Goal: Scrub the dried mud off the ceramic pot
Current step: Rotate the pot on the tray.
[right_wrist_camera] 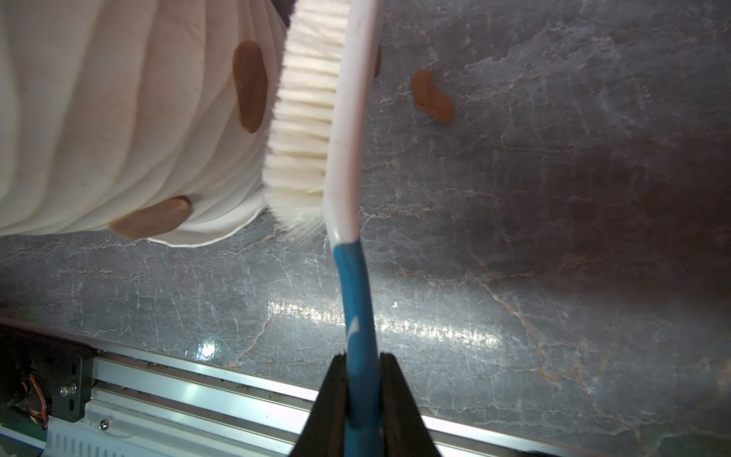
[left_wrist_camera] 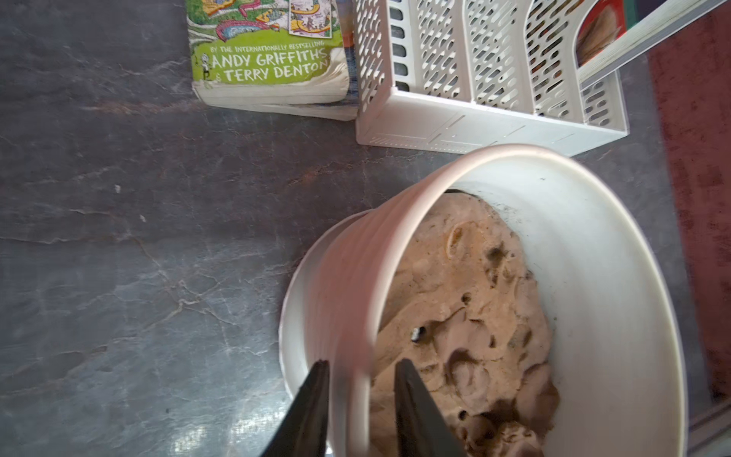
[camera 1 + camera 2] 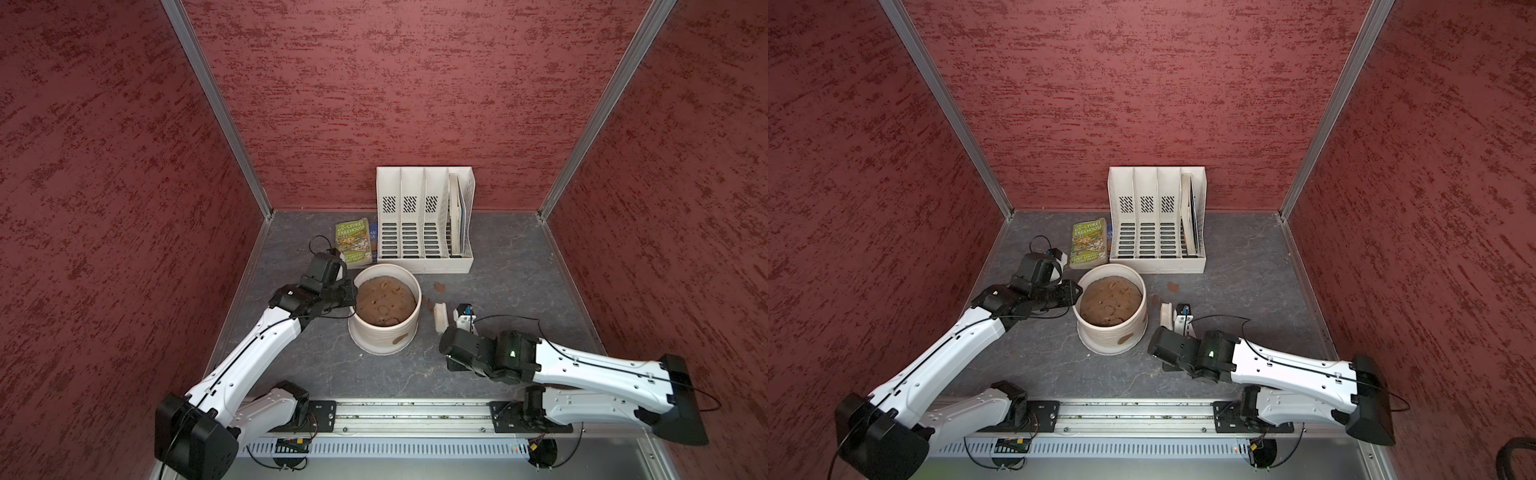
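Partly done: two dried mud patches (image 1: 249, 85) remain on ceramic pot (image 1: 99, 118) ahead of right end effector (image 1: 364, 356) pinching brush (image 1: 348, 118); left end effector (image 2: 360, 362) spread astride rim (image 2: 395, 198).

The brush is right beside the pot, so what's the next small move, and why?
Probably press the brush sideways onto the oval dried mud patch on the ceramic pot wall and stroke. The right gripper is shut on its blue handle, the bristles are right beside that patch, and the left gripper straddles the rim.
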Controlling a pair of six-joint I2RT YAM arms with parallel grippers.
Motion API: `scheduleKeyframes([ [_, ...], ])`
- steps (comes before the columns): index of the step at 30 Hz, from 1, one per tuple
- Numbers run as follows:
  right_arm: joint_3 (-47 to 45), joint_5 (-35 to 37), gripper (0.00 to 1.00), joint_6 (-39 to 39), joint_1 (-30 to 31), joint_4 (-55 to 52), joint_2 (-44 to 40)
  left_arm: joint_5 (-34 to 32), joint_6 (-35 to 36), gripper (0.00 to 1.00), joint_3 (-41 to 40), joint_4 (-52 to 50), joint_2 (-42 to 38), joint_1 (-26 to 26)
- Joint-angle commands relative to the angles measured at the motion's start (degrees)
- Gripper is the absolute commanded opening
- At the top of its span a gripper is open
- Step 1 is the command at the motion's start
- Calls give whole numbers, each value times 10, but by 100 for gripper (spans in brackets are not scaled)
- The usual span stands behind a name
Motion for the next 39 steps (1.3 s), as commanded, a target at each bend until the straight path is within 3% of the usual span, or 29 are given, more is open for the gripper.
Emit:
scheduleKeyframes([
  [1,38,26,0,-2,18,-13,18,36,-31,52,-9,57,-8,1],
  [9,42,14,0,6,31,-3,24,8,-22,54,20,110,70,1],
  [18,42,2,0,3,33,1,20,9,1,37,20,81,66,-1],
  [31,53,-12,0,-6,33,5,32,10,12,23,0,62,41,-3],
  [32,53,-12,0,-5,33,4,33,11,12,23,1,63,42,-3],
  [37,53,-25,0,-9,34,15,33,12,19,46,1,64,46,-5],
  [39,54,-32,0,-12,36,20,39,10,20,47,-4,68,49,-6],
])
